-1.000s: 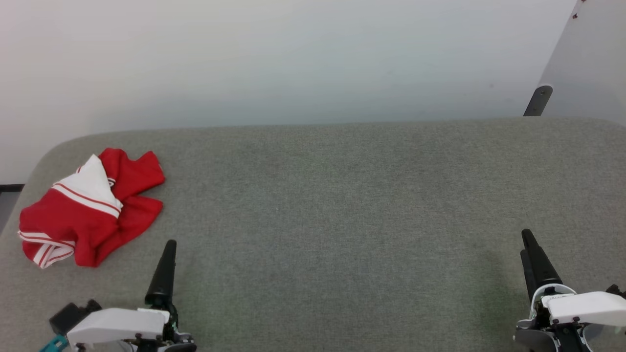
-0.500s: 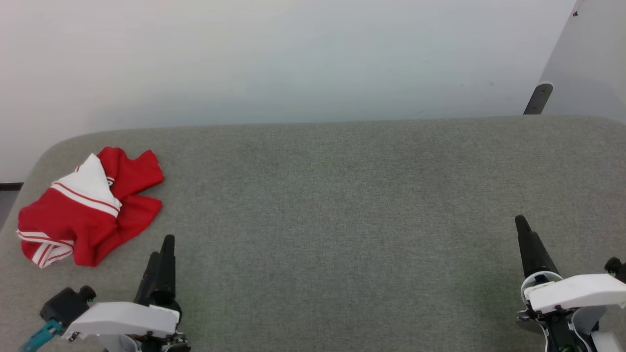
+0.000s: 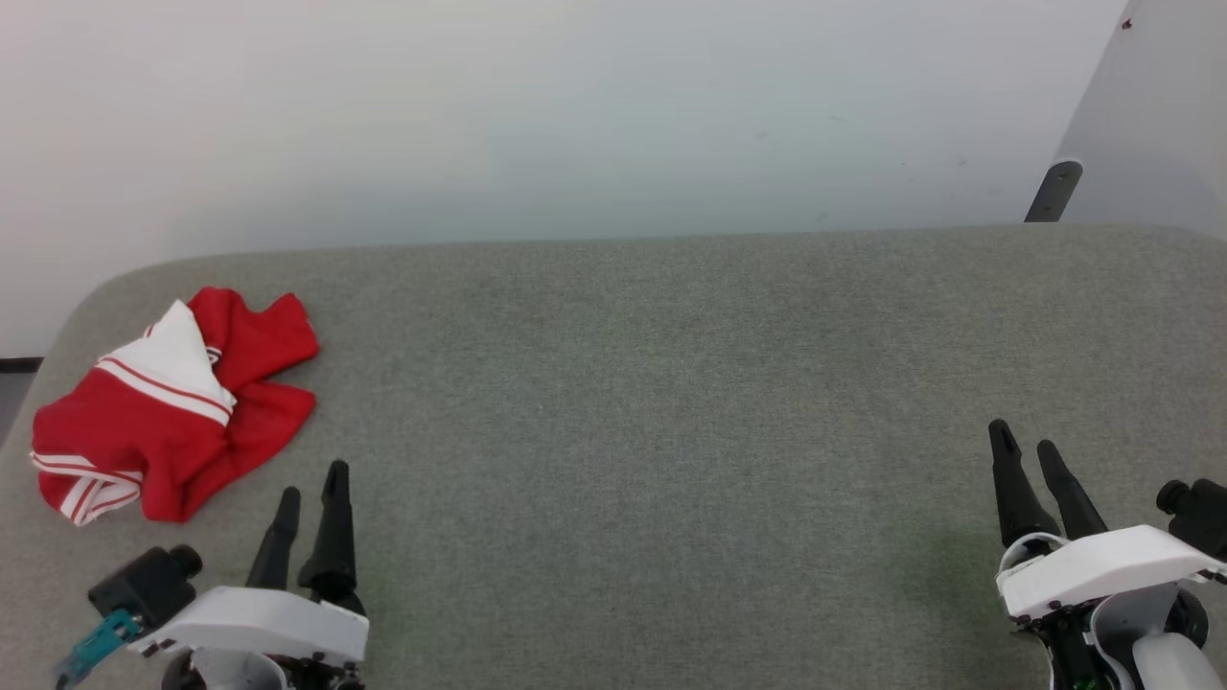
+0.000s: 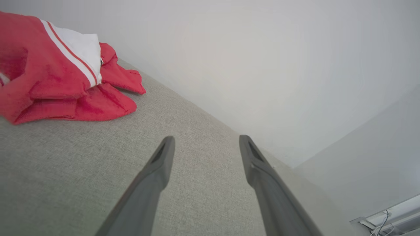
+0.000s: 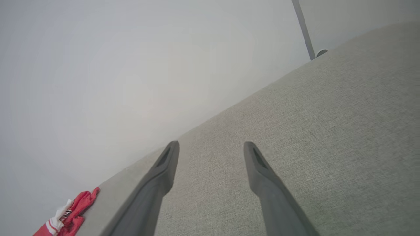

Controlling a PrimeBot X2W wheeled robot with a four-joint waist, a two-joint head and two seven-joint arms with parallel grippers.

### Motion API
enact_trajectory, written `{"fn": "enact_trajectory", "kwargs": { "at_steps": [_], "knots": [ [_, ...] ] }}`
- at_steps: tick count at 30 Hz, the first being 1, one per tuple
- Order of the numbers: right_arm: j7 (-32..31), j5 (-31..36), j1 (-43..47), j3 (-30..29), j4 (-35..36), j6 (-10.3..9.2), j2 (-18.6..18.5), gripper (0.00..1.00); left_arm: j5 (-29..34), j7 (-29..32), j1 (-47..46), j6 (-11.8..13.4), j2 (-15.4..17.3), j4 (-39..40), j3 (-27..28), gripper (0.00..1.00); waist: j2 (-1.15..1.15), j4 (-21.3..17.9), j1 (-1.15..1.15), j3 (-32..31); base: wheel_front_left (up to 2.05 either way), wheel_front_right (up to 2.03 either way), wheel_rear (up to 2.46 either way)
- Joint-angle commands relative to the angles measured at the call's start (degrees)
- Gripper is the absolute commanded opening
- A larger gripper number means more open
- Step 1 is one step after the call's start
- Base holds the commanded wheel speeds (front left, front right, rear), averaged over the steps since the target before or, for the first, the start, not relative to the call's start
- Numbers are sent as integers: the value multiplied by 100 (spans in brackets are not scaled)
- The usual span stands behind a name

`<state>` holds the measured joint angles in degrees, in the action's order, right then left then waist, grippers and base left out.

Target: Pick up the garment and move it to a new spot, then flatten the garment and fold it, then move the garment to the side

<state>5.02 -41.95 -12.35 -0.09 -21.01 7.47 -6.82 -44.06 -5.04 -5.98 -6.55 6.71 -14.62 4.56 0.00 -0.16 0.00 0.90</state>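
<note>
On the bench's left end: the garment (image 3: 163,412) lies in a crumpled heap, its red body bunched over itself and a white sleeve (image 3: 173,359) with striped trim folded on top. It sits close to the rounded left edge of the bench (image 3: 671,383).
State of left jaws: spread and empty. The two dark fingers (image 3: 335,517) point up the bench, near the heap's near-right side but apart from it.
State of right jaws: spread and empty as well. The fingers (image 3: 1008,489) stand at the bench's right end, well apart from the garment.
Step in hand: by my reading, the reach for the first pick-up, with nothing lifted yet.
Risk, shallow pinch: the heap is several loose layers, so a grip on the top fold alone would likely lift a sleeve or flap. The rest would then trail, unroll or slip free on the way.
Risk, the edge: an approach from the right that nudges before it closes could push the soft jersey toward the left edge and off the bench.
Risk, bench cover: the surface is woven fabric, and fingertips driven too low could catch or drag on it instead of sliding under the cloth.
Risk, orientation: collar, hem and lettering are mostly buried, so a blind grab may leave the shirt twisted or face down. That would make flattening harder.
Risk, two arms: the right arm has the whole bench to cross, so if both close on one small heap the fingers could knock together.
</note>
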Motion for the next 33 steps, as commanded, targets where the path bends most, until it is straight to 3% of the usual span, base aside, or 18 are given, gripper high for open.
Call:
{"fn": "enact_trajectory", "kwargs": {
  "at_steps": [1, 33],
  "knots": [
    [59, 241, -161, -17, 21, 2, -33, 100, 229, -57, -151, 9, 62, 66, -5, 100, 0, -3, 0, 0, 0, 0, 0],
    [555, 2619, -323, 12, -61, 3, 5, 100, 2330, -553, -100, 81, 246, -56, -191, 100, 0, -47, 0, 5, 0, 0, 0]
  ]
}}
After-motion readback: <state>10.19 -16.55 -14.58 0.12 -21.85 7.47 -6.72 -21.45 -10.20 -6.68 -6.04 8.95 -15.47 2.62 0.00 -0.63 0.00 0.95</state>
